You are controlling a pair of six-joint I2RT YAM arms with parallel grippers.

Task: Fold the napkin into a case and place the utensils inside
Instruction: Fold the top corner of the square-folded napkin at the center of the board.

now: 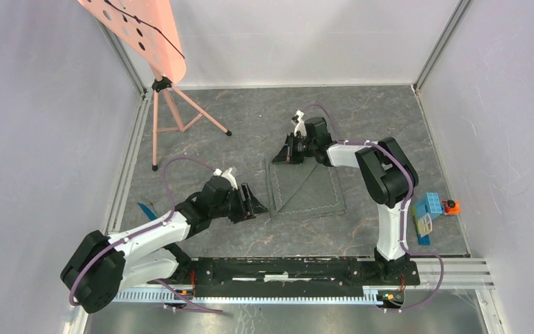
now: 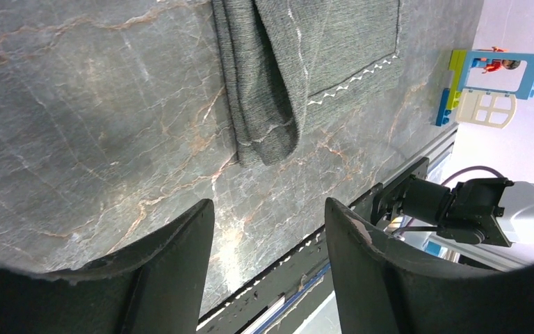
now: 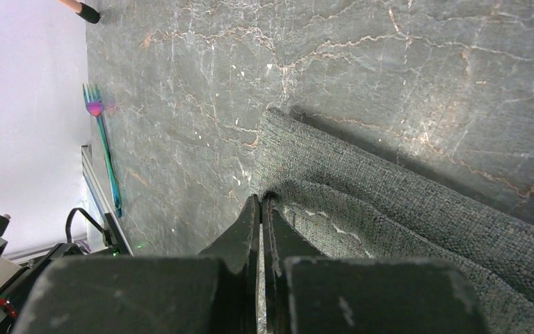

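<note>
From above, the napkin [image 1: 313,191] lies on the floor [image 1: 250,125] between the two arms, folded so that a diagonal crease runs across it. The left gripper [image 1: 256,203] sits low just beside its near-left corner with its fingers spread. The right gripper [image 1: 281,154] is at the far-left corner. A fork [image 1: 146,209] lies well off to the left, by the left arm, and a toy block [image 1: 427,212] stands to the right of the right arm. In the left wrist view, the left gripper [image 2: 270,209] is wide apart with only bare floor between the fingers. The napkin [image 2: 264,83] lies ahead of the tips and clear of them, its doubled corner hanging towards them. The block [image 2: 490,90] shows beyond. In the right wrist view, the right gripper [image 3: 261,202] has its fingers pressed together, the tips right at the napkin's [image 3: 389,209] raised fold near the corner. Whether any cloth is caught between them I cannot tell. The fork [image 3: 104,153] lies apart by the wall.
</note>
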